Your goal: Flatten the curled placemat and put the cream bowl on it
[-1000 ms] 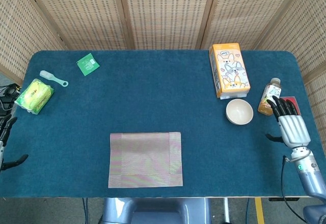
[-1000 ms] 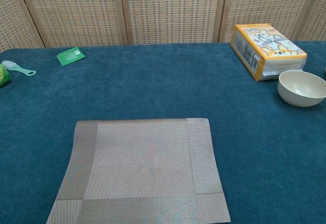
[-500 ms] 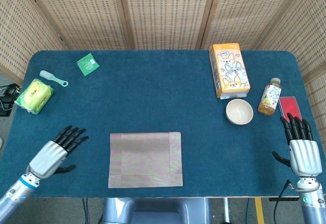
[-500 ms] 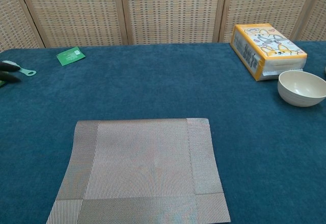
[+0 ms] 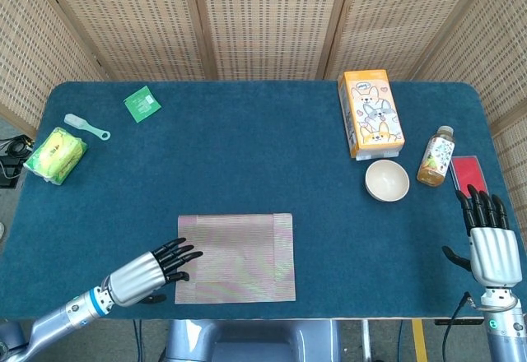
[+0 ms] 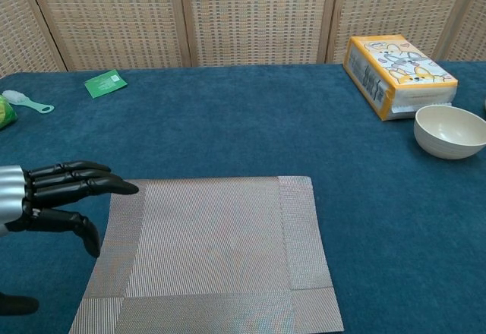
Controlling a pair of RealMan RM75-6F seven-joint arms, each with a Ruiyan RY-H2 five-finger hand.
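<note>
The grey woven placemat (image 5: 236, 257) (image 6: 209, 250) lies flat near the table's front edge. The cream bowl (image 5: 387, 181) (image 6: 449, 130) stands upright on the blue cloth at the right, in front of the orange box. My left hand (image 5: 148, 272) (image 6: 45, 194) hovers at the placemat's left edge, fingers stretched toward it and holding nothing. My right hand (image 5: 490, 239) is at the front right corner, fingers apart and empty, well clear of the bowl; only the head view shows it.
An orange tissue box (image 5: 370, 112) and a drink bottle (image 5: 435, 156) lie near the bowl, with a red card (image 5: 468, 169) beside them. A green packet (image 5: 142, 103), a small brush (image 5: 86, 127) and a yellow-green pack (image 5: 55, 154) lie at the far left.
My left hand came in from the left side to the placemat's left edge. My right hand drew back from the bottle toward the front right corner and has held there.
</note>
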